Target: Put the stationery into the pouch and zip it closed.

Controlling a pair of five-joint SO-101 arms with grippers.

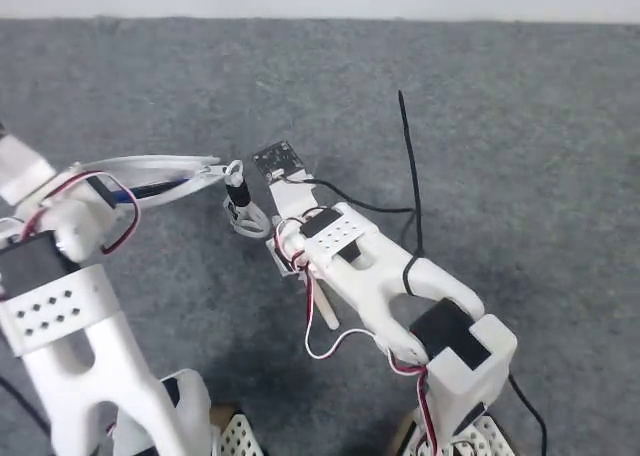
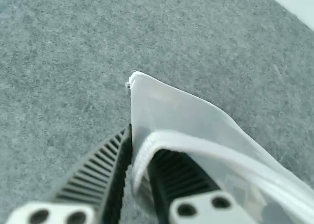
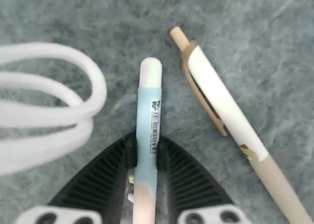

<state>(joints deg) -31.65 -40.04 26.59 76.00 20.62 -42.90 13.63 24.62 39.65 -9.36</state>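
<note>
Grey felt-like tabletop (image 1: 520, 126) carries everything; both arms work approx. mid-tabletop, between the near & far edges.

Pouch (image 2: 191, 121): translucent, held up off the tabletop on the left side, w/ its free end pointing toward the centre. The left jaws are clamped tight on one edge of it, just below the thick white zip rim. Prob. reason: to keep the pouch raised & steady so the mouth faces the other arm for loading. The rim looks bowed, i.e. mouth likely parted, but can't confirm how far.

Beige pen (image 3: 225, 121): lies flat on the tabletop near the centre, toward the near edge, partly under the right arm in the high view. Not gripped, close beside the blue pen but not touching. Likely next in line.

Blue pen (image 3: 148, 101): pale blue barrel, white cap end. The right jaws are closed narrow on the barrel, cap end pointing away from them. A lengthwise hold suits sliding it tip-first into the pouch.

White loop (image 3: 59, 111): doubled cord-like loop just beside the blue pen's cap, between pen & pouch. Can't tell what it belongs to; could snag on the way in.

Nothing is zipped yet; loading stage, by my read.
</note>
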